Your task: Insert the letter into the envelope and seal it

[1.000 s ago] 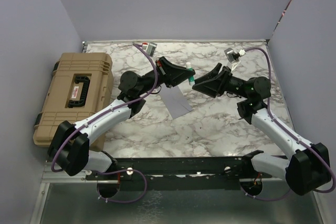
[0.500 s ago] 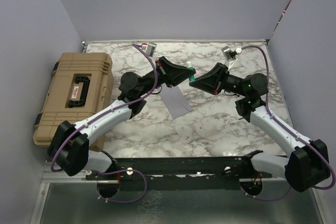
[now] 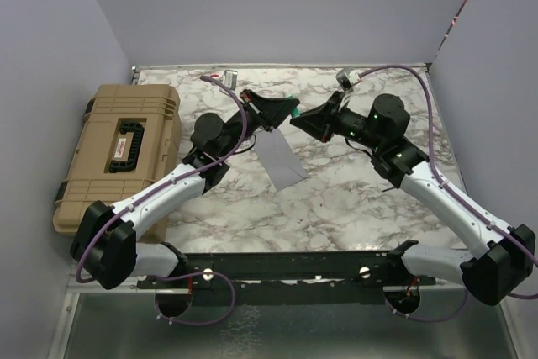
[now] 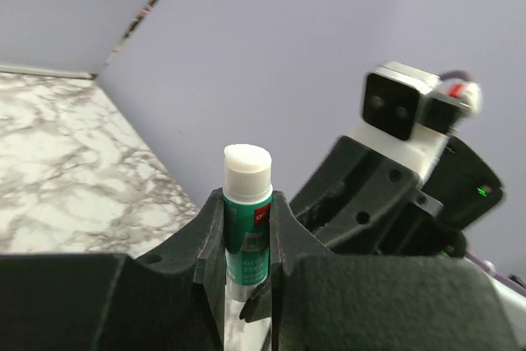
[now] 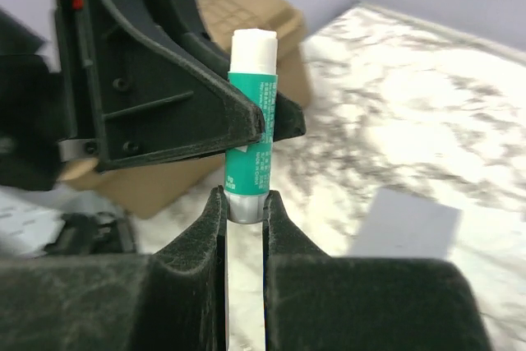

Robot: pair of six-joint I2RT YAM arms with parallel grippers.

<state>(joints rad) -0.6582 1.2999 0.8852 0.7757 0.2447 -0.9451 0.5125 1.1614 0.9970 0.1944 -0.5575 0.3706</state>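
Top external shows me the grey envelope (image 3: 282, 162) flat on the marble worktop (image 3: 353, 199). Just beyond it, my left pincer (image 4: 247, 218) clamps the teal glue stick (image 5: 251, 133) mid-body while my right pincer (image 5: 244, 205) pinches its grey end.

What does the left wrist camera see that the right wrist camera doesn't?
Only the left wrist view shows the right arm's camera. Only the right wrist view shows the tan hard case, the grey envelope, and the right gripper pinching the bottom of the glue stick. Both show that green stick with its white end, clamped in the left gripper, plus the marble table and purple wall.
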